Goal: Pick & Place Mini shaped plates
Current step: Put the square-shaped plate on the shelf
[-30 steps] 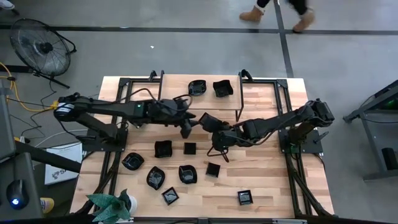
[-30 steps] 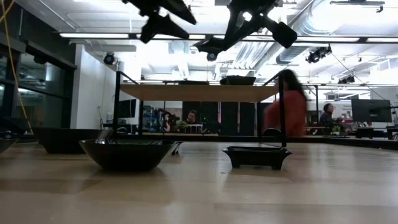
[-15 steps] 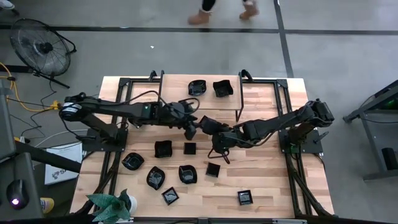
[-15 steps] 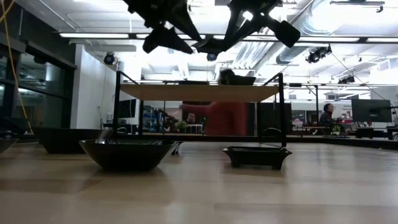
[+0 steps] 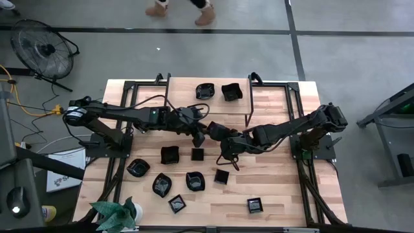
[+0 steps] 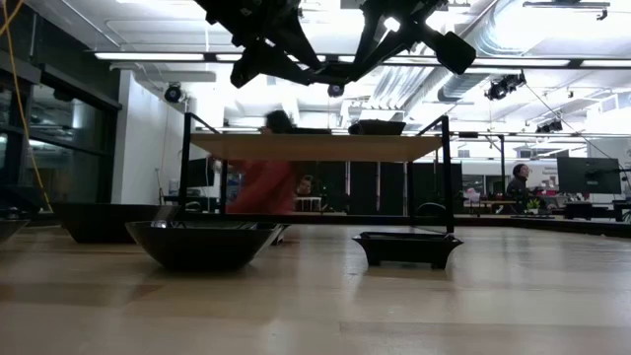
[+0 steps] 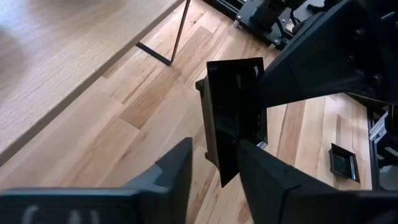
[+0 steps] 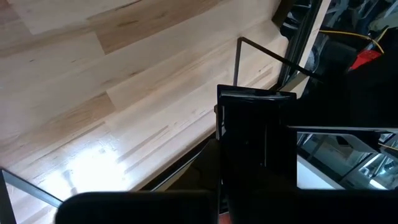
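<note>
I have a handover under way above the middle of the tabletop (image 5: 272, 194): the right tool (image 5: 223, 134) is clamped on a square black mini plate (image 7: 233, 118), holding it on edge in the air, and the left tool (image 5: 198, 137) has come in around the same plate. In the left wrist view the plate's lower corner sits between the left fingers (image 7: 264, 177), which stand apart on either side of it; I cannot tell from these views whether they touch it yet. Two plates (image 5: 218, 91) already sit on the raised shelf (image 5: 272, 97) at the far side; nine or so more lie loose on the tabletop nearer the front, one square dish (image 5: 197, 154) almost directly under the two tools. Risk as I judge it: if the right tool lets go before the left has a firm pinch, the glossy plate slips and drops onto the dishes below; a corner-only grip could also let it swing or twist. The two tools are nearly touching, so any sideways correction could knock them together. Room: the thin metal shelf legs (image 5: 249, 113) stand just beside the left arm's route to the shelf, while the right rear strip of tabletop looks free for the right arm to back off.
</note>
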Controlling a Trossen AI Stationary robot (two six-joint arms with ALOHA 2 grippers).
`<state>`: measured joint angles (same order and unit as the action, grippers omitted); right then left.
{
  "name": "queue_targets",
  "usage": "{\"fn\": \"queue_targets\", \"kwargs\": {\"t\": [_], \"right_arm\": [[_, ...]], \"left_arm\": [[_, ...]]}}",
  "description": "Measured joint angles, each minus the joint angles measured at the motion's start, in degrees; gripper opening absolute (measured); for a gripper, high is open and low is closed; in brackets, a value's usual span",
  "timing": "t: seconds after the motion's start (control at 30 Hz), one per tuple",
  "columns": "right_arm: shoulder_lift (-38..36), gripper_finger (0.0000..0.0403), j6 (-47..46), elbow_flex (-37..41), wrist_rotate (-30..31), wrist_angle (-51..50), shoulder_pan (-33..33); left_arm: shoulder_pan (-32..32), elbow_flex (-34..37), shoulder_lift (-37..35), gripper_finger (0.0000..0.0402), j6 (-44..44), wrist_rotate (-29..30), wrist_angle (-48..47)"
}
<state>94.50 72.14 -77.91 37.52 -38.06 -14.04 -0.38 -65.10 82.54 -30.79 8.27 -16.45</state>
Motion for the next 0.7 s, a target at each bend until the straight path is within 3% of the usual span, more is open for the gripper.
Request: {"fn": "queue_targets", "kwargs": {"t": [0.33,0.7], "right_arm": [[0.0,0.0,-0.09,-0.04,-0.09,0.0,0.02],[-0.02,0.0001,-0.59,-0.04,-0.08,0.14,0.0]], "left_arm": [[0.03,0.0,0.0,0.001,0.03,-1.27,-0.09],[0.04,0.02,0.02,0.0002,0.5,-1.7,-0.09]]}}
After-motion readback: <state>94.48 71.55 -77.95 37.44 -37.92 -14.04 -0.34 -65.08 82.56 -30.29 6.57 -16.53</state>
